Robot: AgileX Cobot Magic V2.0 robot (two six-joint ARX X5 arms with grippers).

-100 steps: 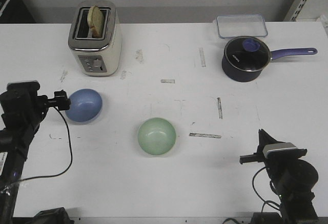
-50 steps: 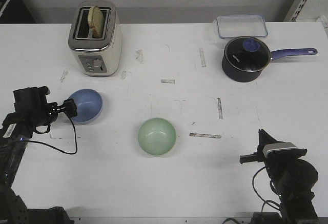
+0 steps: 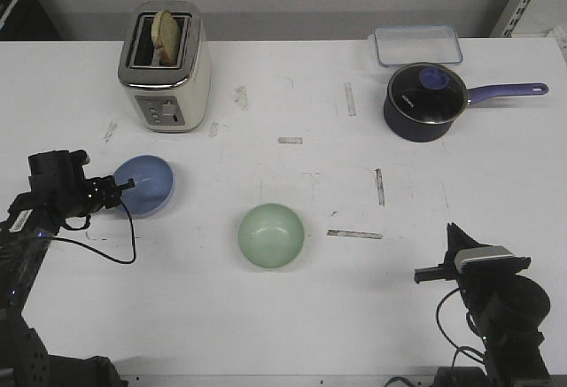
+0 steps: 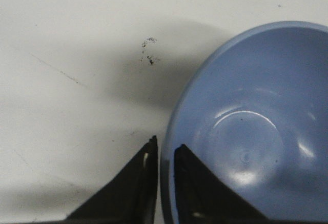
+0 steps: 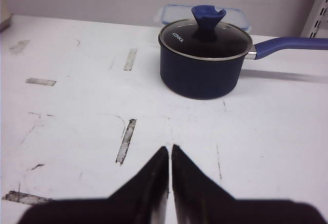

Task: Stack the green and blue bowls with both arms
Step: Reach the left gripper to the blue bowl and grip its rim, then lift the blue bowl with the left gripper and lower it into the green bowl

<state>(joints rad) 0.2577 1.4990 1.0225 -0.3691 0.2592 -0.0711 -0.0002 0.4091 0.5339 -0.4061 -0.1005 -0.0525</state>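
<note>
The pale blue bowl (image 3: 145, 185) sits on the white table at the left, slightly tilted. My left gripper (image 3: 113, 193) is closing on its left rim: in the left wrist view one finger is inside the blue bowl (image 4: 251, 126) and one outside, at the gripper (image 4: 165, 149). The mint green bowl (image 3: 271, 236) rests upright in the middle front of the table, untouched. My right gripper (image 3: 454, 232) is shut and empty at the front right; in the right wrist view the gripper (image 5: 170, 148) points toward the saucepan.
A cream toaster (image 3: 164, 66) with toast stands at the back left. A dark purple lidded saucepan (image 3: 425, 100), also in the right wrist view (image 5: 202, 60), and a clear lidded container (image 3: 417, 44) stand at the back right. The table (image 3: 292, 307) bears tape marks.
My left gripper has come lower and is closing on the blue bowl's left rim; the bowl has shifted slightly and tipped. The right arm and the green bowl have not moved.
</note>
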